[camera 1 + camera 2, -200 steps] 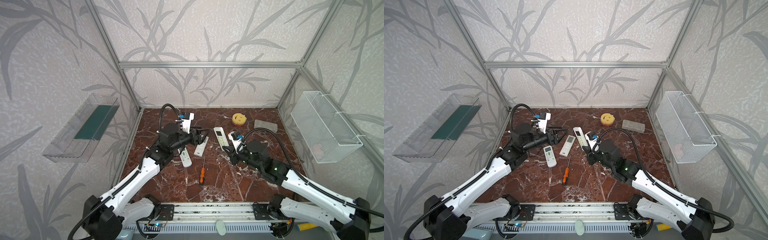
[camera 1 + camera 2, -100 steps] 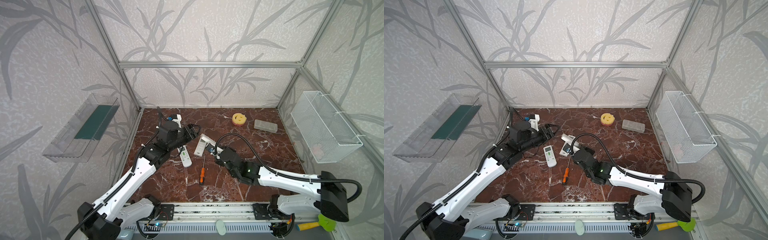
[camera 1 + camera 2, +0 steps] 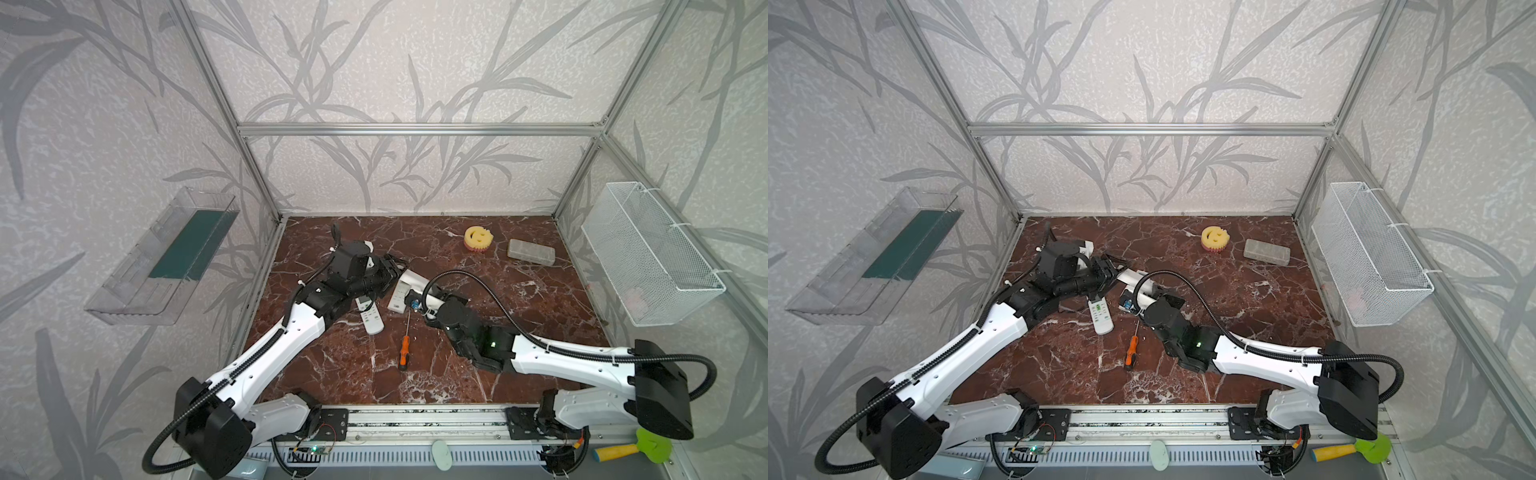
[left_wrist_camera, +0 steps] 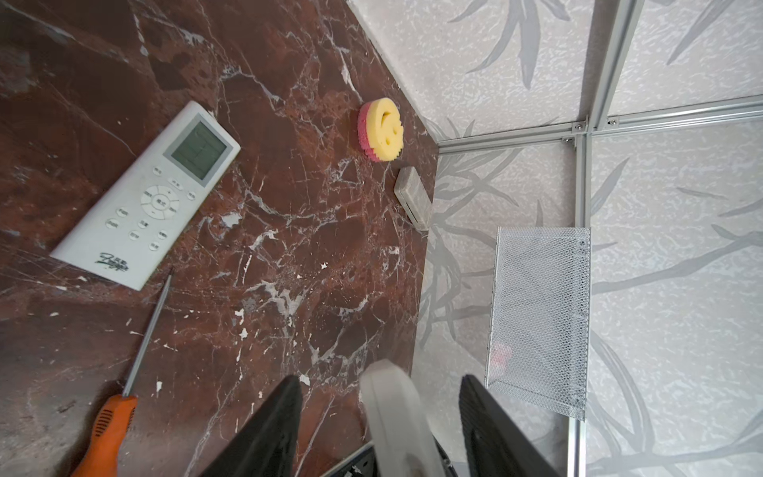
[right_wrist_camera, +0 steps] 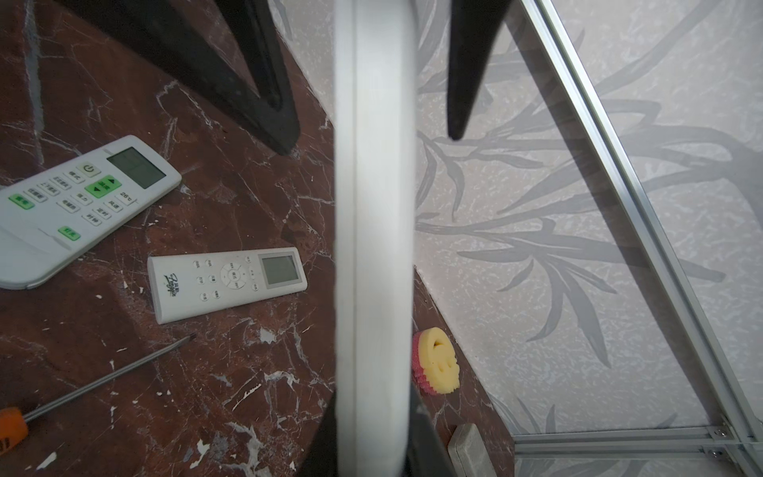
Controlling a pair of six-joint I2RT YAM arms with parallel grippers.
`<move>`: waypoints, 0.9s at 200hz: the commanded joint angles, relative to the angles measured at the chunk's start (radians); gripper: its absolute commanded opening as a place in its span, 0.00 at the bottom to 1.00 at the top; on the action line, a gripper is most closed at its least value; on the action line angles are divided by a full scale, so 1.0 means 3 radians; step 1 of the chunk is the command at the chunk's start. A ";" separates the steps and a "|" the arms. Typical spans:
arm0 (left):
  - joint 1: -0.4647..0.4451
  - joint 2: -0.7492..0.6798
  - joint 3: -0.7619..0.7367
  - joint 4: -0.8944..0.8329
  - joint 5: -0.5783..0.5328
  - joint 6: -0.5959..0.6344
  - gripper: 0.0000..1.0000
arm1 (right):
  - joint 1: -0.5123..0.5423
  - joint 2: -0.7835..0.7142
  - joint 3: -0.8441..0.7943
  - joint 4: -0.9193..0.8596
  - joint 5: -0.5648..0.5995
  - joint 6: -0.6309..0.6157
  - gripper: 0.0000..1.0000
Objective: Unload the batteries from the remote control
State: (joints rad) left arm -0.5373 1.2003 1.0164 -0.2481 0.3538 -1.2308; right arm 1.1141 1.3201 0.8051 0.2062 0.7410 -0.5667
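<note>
1. Right gripper (image 5: 373, 409) is clamped tight on the white remote (image 5: 373, 206), pinching the smooth, slim plastic body edge-on and holding it off the marble!
2. Left gripper (image 4: 380, 384) straddles the remote's rounded far end with its black tapered fingers (image 4: 268, 429) spread. There's a gap on each side, so it's gripping nothing.
3. Batteries: I cannot tell where they are, because the held remote shows only its seamed edge.
4. Down on the glossy, red-brown veined tabletop (image 3: 540, 291) lie a green-buttoned remote (image 5: 78, 206) and a slimmer flat remote (image 5: 227, 283). Both are near the orange-handled screwdriver (image 3: 403, 351) with its thin steel shaft.
5. At the back wall sit a spongy yellow smiley disc (image 3: 478, 239) and a grey block (image 3: 531, 251). Bare marble stretches right toward the wire mesh basket (image 3: 648, 257).
</note>
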 commanded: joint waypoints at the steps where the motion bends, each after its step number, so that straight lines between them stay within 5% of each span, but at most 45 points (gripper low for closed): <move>1: -0.0041 0.0094 -0.0072 0.0183 0.0235 -0.0221 0.51 | 0.0029 0.0053 0.0083 0.0004 0.0058 0.0046 0.15; 34: -0.0052 0.0104 0.0033 0.0046 0.0135 -0.0111 0.30 | 0.0030 0.0190 0.0154 -0.0057 0.0144 0.0091 0.18; 61: -0.0053 0.0072 -0.0020 0.0064 0.0039 -0.0010 0.00 | 0.0029 0.0137 0.0135 -0.0110 0.0152 0.0229 0.28; 95: -0.0045 0.0061 -0.0246 0.0546 -0.0047 0.0238 0.00 | 0.0007 -0.0245 0.0118 -0.0501 -0.0310 0.0803 0.70; 125: -0.0013 0.0038 -0.0530 0.1023 -0.0238 0.0658 0.00 | -0.0278 -0.0739 0.0132 -0.1020 -0.1117 0.1752 0.74; 148: 0.0023 0.0067 -0.0787 0.1603 -0.0203 0.0893 0.00 | -0.0828 -0.1062 0.0014 -0.1123 -0.1861 0.2612 0.75; 180: 0.0155 0.0443 -0.1168 0.3336 0.0397 0.0529 0.00 | -0.1546 -0.1082 -0.0167 -0.1014 -0.2886 0.3736 0.78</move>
State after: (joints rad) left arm -0.5205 1.2545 0.7113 0.2764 0.3466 -1.0275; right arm 0.7586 0.9798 0.8024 -0.0685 0.1917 0.2024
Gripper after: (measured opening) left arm 0.161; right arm 0.782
